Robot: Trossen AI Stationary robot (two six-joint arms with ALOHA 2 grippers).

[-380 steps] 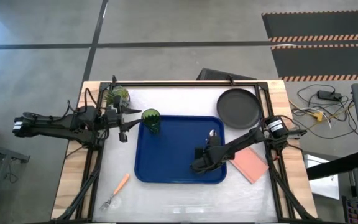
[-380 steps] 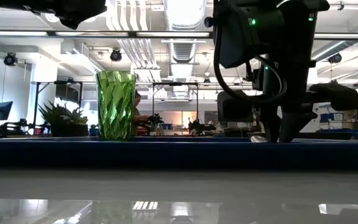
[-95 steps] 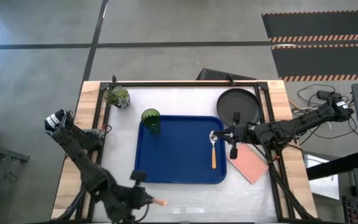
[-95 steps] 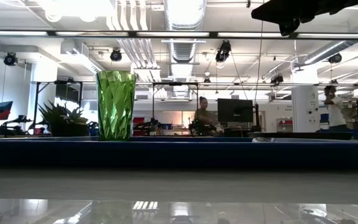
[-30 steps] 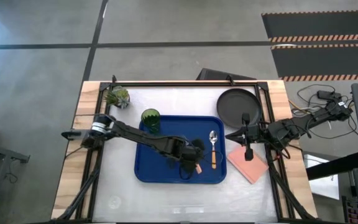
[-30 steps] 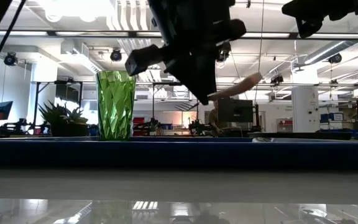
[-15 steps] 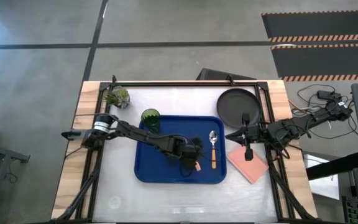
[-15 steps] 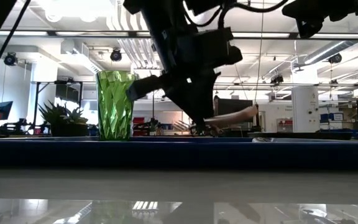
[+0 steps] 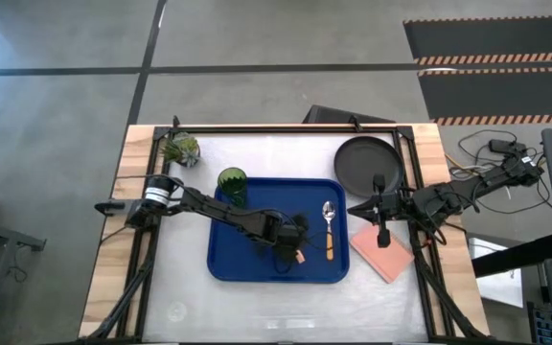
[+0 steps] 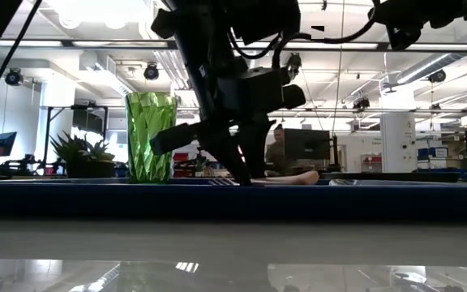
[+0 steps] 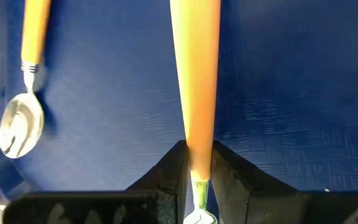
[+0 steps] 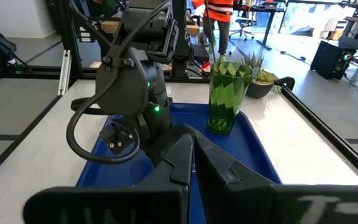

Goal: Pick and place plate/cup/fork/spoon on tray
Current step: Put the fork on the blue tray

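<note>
Your left gripper [image 9: 296, 251] pinches the fork [image 11: 195, 81] low over the tray [image 9: 242, 259], its handle lying parallel to the spoon [image 9: 329, 228] just beside it (right gripper [image 9: 379, 213], pressed together, waits beside the tray)

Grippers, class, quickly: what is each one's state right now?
Left gripper: closed on the fork, low over the tray.
Right gripper: closed, empty, above the pink pad.

light: bright, even – overhead ceiling strips | glare: glossy tabletop [image 10: 233, 268] (low view) | focus: left wrist close-up soft
</note>
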